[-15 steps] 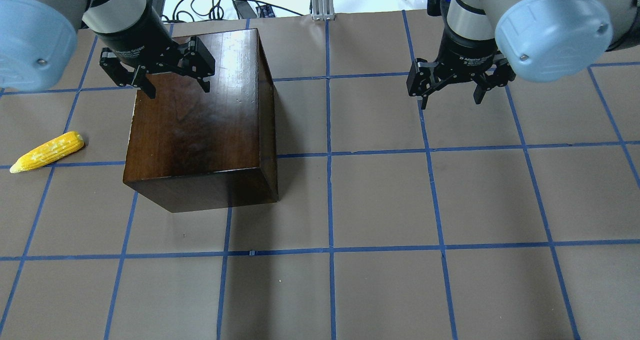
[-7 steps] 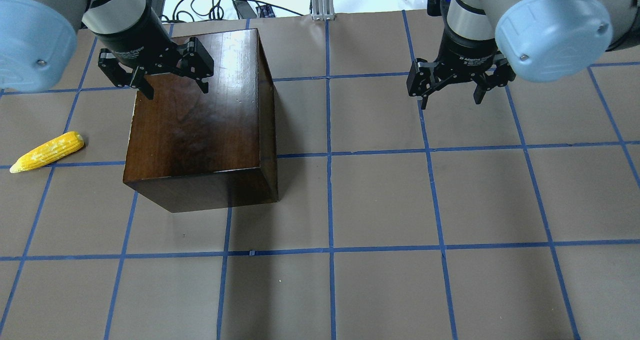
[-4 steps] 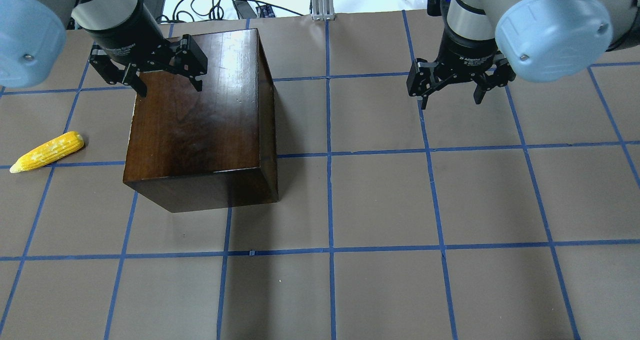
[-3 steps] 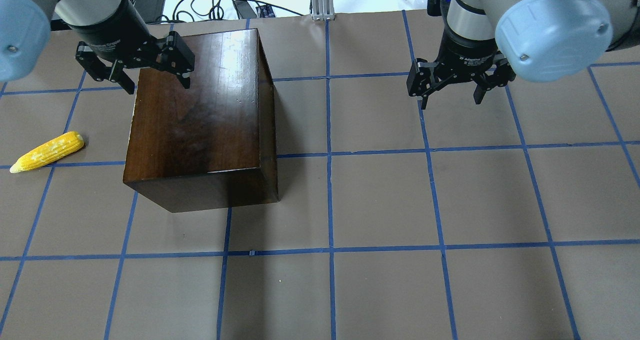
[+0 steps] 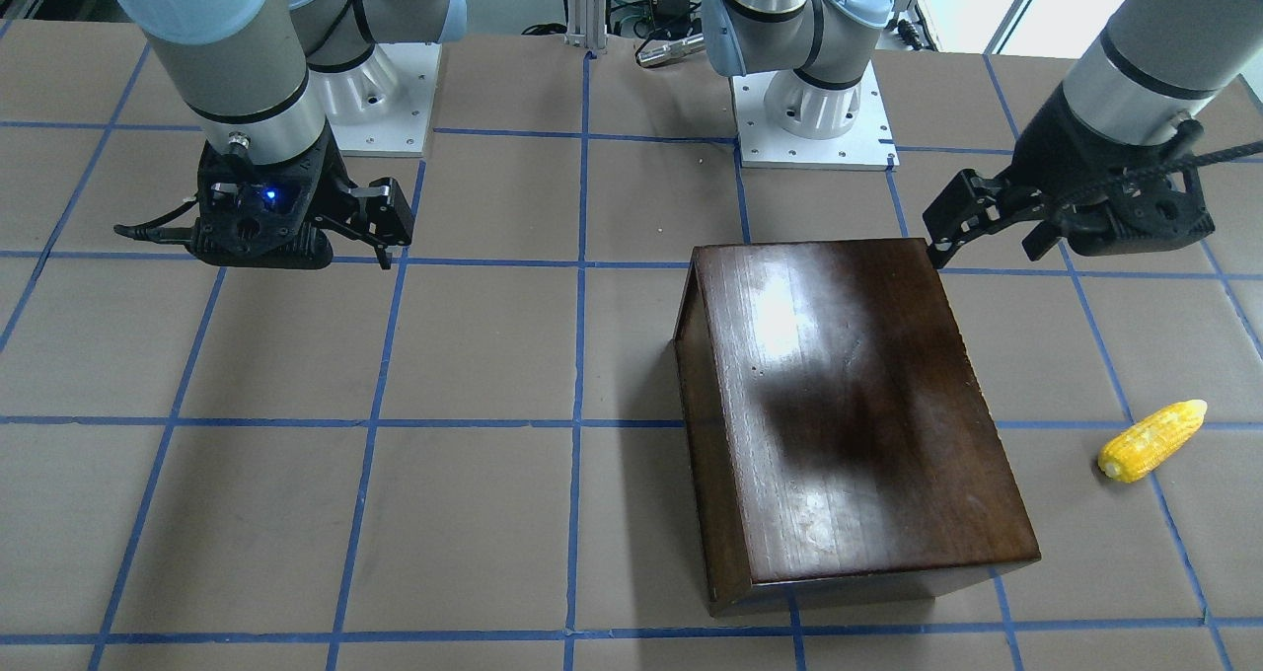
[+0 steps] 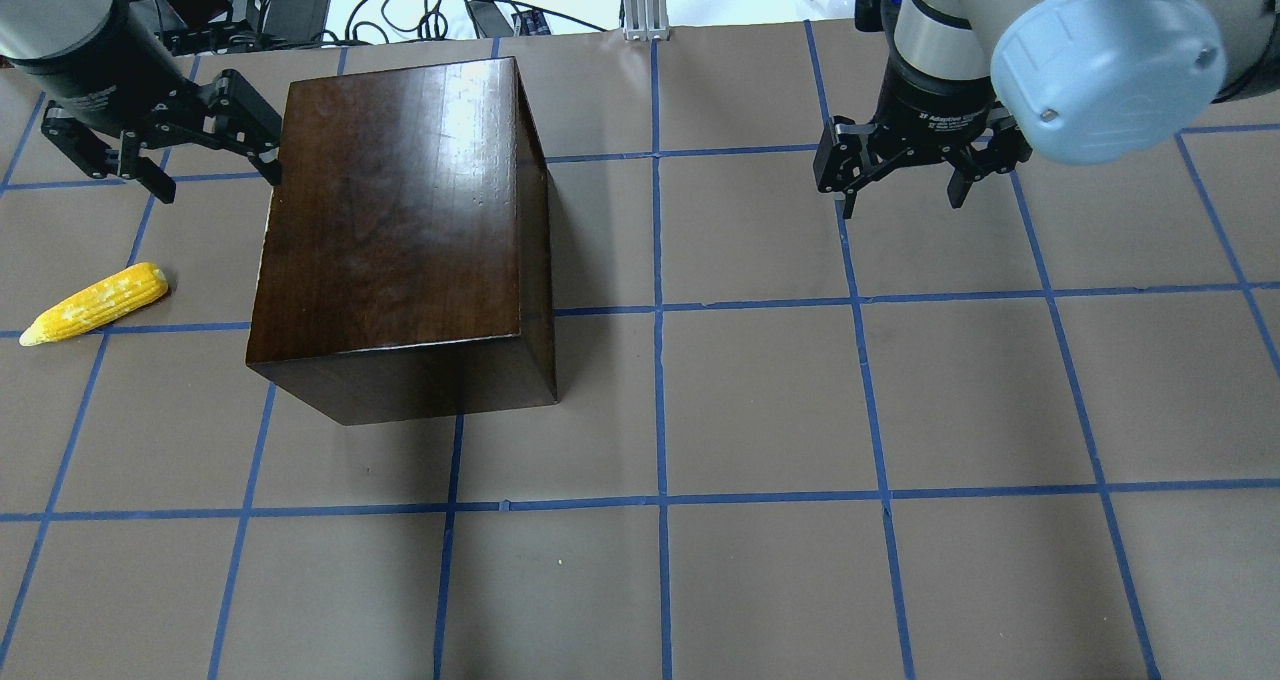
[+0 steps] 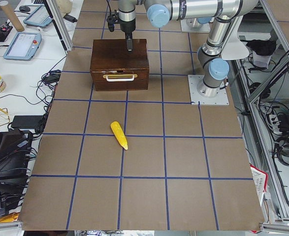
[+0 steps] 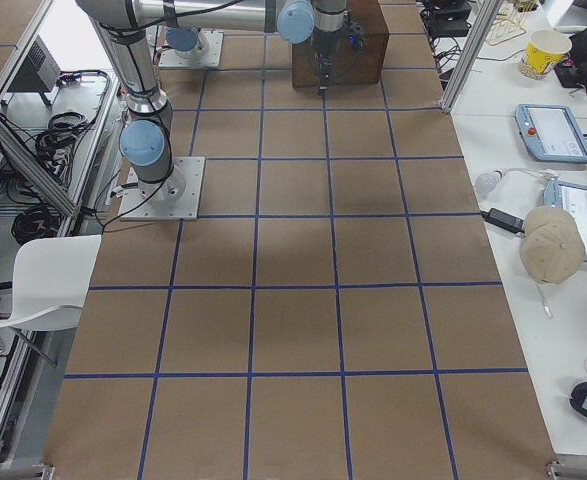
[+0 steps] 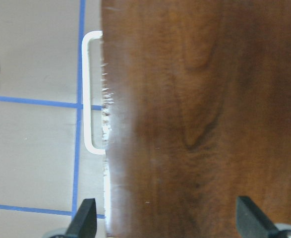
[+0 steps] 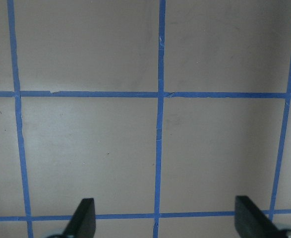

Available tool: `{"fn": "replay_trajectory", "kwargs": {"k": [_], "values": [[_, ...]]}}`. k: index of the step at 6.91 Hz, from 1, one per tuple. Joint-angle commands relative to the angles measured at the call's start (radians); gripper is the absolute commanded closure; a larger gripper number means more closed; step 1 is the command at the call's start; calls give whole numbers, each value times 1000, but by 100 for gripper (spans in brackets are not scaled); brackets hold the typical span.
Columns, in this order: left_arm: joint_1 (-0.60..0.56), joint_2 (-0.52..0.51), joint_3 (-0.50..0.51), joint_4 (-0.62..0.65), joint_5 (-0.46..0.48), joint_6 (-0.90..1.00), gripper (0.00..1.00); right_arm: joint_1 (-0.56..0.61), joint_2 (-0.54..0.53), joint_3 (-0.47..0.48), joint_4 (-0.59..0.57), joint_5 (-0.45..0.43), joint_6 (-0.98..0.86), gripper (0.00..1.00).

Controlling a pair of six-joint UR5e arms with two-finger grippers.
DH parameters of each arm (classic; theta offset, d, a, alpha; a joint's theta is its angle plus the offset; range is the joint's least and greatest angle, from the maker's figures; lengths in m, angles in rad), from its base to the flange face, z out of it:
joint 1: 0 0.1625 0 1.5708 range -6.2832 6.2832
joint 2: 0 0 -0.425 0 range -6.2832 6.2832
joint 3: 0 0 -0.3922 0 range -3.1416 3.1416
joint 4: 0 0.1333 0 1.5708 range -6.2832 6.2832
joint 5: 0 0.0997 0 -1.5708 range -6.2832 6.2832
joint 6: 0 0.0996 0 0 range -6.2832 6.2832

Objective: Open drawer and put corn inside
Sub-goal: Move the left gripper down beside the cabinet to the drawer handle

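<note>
Both grippers gape empty: left gripper beside the wooden box, right gripper well apart. We see corn near that box.

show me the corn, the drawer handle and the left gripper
corn [image 6: 95,303], overhead view, middle of the cob
drawer handle [image 9: 86,94], left wrist view, on the white bar
left gripper [image 6: 219,188], overhead view, midway between the fingertips

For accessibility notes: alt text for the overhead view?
A dark wooden box sits on a taped table, corn apart to its left. Jaws open, left arm hovers by its far corner, right arm over bare table.
</note>
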Motion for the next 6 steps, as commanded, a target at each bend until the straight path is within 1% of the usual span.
{"fn": "replay_trajectory", "kwargs": {"k": [1, 5, 6], "values": [[122, -38, -21, -5, -46, 61, 0, 0, -1, 0, 0, -1, 0, 0], [228, -116, -30, -4, -51, 256, 0, 0, -1, 0, 1, 1, 0, 0], [240, -131, -45, 10, -54, 268, 0, 0, 1, 0, 1, 1, 0, 0]]}}
